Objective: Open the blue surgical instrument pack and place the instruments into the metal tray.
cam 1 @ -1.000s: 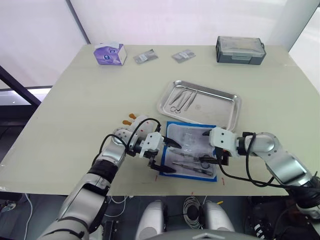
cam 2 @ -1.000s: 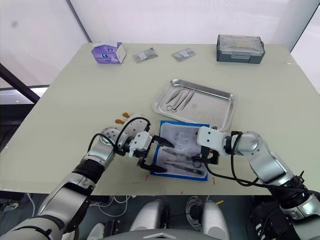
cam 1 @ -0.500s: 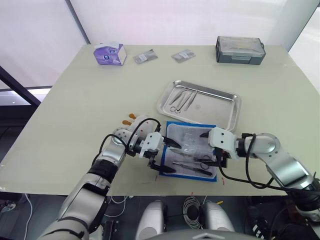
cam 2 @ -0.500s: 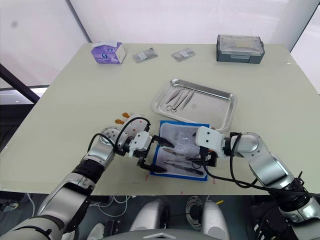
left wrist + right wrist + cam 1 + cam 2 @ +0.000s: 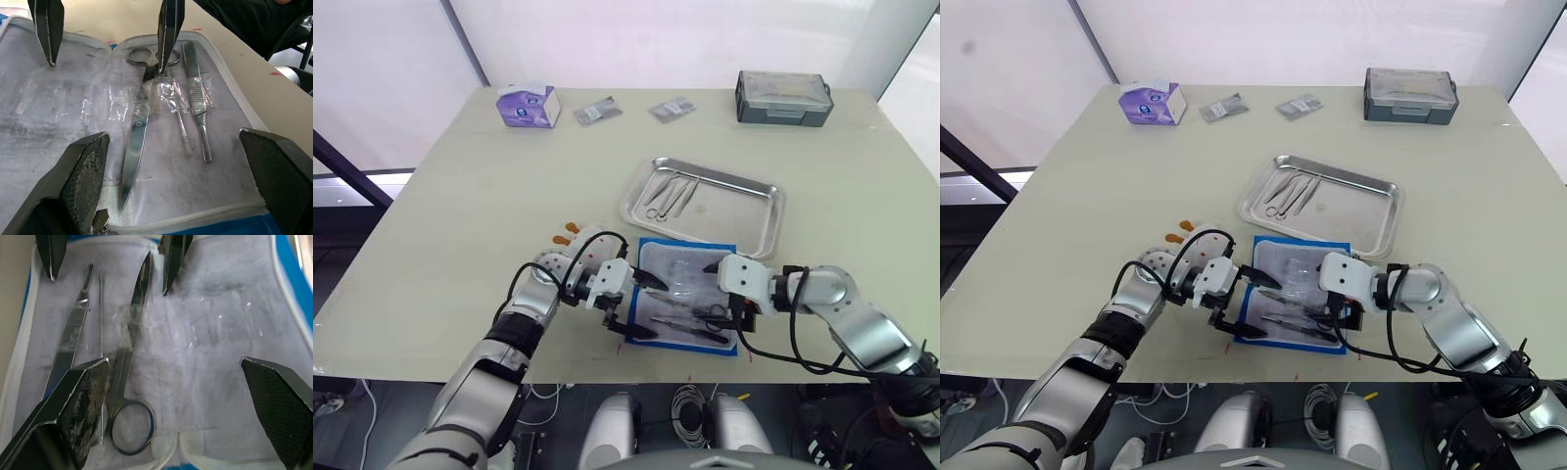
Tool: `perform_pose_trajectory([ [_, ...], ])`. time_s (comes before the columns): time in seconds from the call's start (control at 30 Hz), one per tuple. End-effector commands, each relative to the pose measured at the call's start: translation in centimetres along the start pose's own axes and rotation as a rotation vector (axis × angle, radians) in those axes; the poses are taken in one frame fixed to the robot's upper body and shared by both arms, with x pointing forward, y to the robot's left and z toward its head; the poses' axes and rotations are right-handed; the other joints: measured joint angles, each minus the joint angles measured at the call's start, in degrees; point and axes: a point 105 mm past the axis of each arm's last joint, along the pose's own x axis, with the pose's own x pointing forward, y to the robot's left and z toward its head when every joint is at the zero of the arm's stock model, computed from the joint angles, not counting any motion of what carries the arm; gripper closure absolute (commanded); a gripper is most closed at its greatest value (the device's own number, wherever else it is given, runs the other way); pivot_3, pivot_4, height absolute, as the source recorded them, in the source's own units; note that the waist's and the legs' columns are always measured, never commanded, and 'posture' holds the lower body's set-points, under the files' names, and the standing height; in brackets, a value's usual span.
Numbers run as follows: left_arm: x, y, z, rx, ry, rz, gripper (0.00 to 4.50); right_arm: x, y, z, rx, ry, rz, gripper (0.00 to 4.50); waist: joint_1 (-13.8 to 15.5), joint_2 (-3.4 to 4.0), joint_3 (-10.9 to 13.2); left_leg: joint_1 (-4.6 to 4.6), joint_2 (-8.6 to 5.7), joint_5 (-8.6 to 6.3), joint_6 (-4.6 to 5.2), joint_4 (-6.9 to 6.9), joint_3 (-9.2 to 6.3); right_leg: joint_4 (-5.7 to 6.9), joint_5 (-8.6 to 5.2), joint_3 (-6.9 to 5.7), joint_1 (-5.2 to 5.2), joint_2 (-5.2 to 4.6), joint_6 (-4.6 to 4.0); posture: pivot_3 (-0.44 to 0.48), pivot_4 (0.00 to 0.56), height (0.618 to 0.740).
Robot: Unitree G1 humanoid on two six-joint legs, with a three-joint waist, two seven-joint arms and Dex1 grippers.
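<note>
The blue surgical instrument pack (image 5: 687, 297) lies unfolded near the table's front edge, pale lining up. Under its clear pockets lie silver instruments: scissors (image 5: 139, 132), a flat handle (image 5: 195, 98) and a thin probe (image 5: 178, 122). My left gripper (image 5: 654, 308) hangs open over the pack's left edge. My right gripper (image 5: 721, 292) stands open over its right part, facing the left one, with the scissors (image 5: 129, 362) just ahead of it. Neither holds anything. Just behind the pack sits the metal tray (image 5: 739, 213), with several instruments (image 5: 668, 193) in its left half.
A grey lidded box (image 5: 783, 98) stands at the back right. At the back left is a purple tissue box (image 5: 529, 106), with two small packets (image 5: 598, 111) (image 5: 673, 108) between them. The pack lies close to the table's front edge.
My right gripper has edged left and a little lower over the pack's right side. The left gripper and the pack have not moved.
</note>
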Motion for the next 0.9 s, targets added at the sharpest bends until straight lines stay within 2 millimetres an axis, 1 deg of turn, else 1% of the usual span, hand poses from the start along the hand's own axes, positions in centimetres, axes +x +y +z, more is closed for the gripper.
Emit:
perform_pose_trajectory([
  [0.03,0.6,-3.4,-3.9,-0.143,0.139,-0.124,0.03,0.1,0.3,-0.3,-0.012,0.007,0.005,0.00,0.0,-0.01,0.0,0.00,0.00,0.00,0.00,0.00,0.00,0.00,0.00,0.00,0.00,0.00,0.00,0.000,0.150,0.727],
  [0.1,0.5,-3.3,-3.8,-0.142,0.141,-0.125,0.03,0.1,0.5,-0.5,0.000,0.010,0.010,0.00,0.0,-0.02,0.0,0.00,0.00,0.00,0.00,0.00,-0.01,0.00,0.00,0.00,0.00,0.00,0.00,0.000,0.150,0.727],
  [0.17,0.5,-3.3,-3.8,-0.141,0.141,-0.127,0.00,0.2,0.6,-0.8,0.025,0.013,0.015,0.52,0.0,-0.05,-0.1,0.00,0.00,0.00,0.00,0.00,-0.01,0.00,0.00,0.00,0.00,0.00,0.00,0.000,0.150,0.727],
  [0.2,0.5,-3.3,-3.8,-0.141,0.141,-0.127,0.00,0.3,0.7,-1.0,0.037,0.014,0.016,0.86,0.0,-0.07,-0.1,0.00,0.00,0.00,0.00,0.00,-0.01,-0.01,0.00,0.00,0.00,0.00,0.00,0.000,0.150,0.727],
  [0.23,0.5,-3.3,-3.8,-0.141,0.142,-0.127,0.00,0.3,0.8,-1.3,0.053,0.020,0.024,1.44,0.0,-0.07,-0.1,0.00,0.00,0.00,0.00,0.00,-0.02,0.00,0.00,-0.01,0.00,0.00,0.00,0.000,0.150,0.727],
  [0.27,0.5,-3.3,-3.8,-0.141,0.143,-0.128,0.00,0.3,1.0,-1.5,0.070,0.025,0.030,1.59,0.0,-0.09,-0.1,0.00,0.00,0.00,0.00,0.00,-0.02,0.00,0.00,-0.01,0.00,0.00,0.00,0.000,0.150,0.727],
  [0.37,0.5,-3.3,-3.8,-0.142,0.145,-0.128,0.00,0.4,1.5,-2.4,0.115,0.046,0.055,2.91,-0.1,-0.12,-0.2,0.00,0.00,0.00,0.00,0.00,-0.03,-0.01,0.00,-0.01,0.01,0.00,-0.01,0.000,0.150,0.727],
  [0.47,0.4,-3.3,-3.9,-0.143,0.147,-0.128,0.00,0.4,2.0,-2.9,0.123,0.064,0.073,2.91,-0.1,-0.19,-0.4,0.01,0.00,0.00,0.00,-0.01,-0.03,-0.02,-0.01,-0.01,0.01,0.00,-0.01,0.000,0.150,0.727],
  [0.7,0.3,-3.3,-3.9,-0.146,0.150,-0.128,0.00,0.6,2.0,-3.0,0.127,0.070,0.074,2.91,-0.1,-0.28,-0.5,0.01,0.01,0.00,0.00,-0.03,-0.04,-0.02,-0.03,-0.02,0.01,0.00,-0.04,0.000,0.150,0.727],
  [0.87,0.3,-3.3,-3.9,-0.148,0.150,-0.129,0.00,0.6,2.4,-3.3,0.142,0.078,0.097,2.91,-0.1,-0.31,-0.6,0.01,0.01,0.00,0.00,-0.03,-0.05,-0.02,-0.03,-0.03,0.01,0.00,-0.04,0.000,0.150,0.727],
  [0.9,0.3,-3.3,-3.9,-0.148,0.150,-0.128,0.00,0.6,2.5,-3.4,0.132,0.084,0.107,3.35,-0.1,-0.31,-0.6,0.01,0.01,0.00,0.01,-0.03,-0.05,-0.02,-0.03,-0.03,0.01,0.00,-0.05,0.000,0.150,0.727],
])
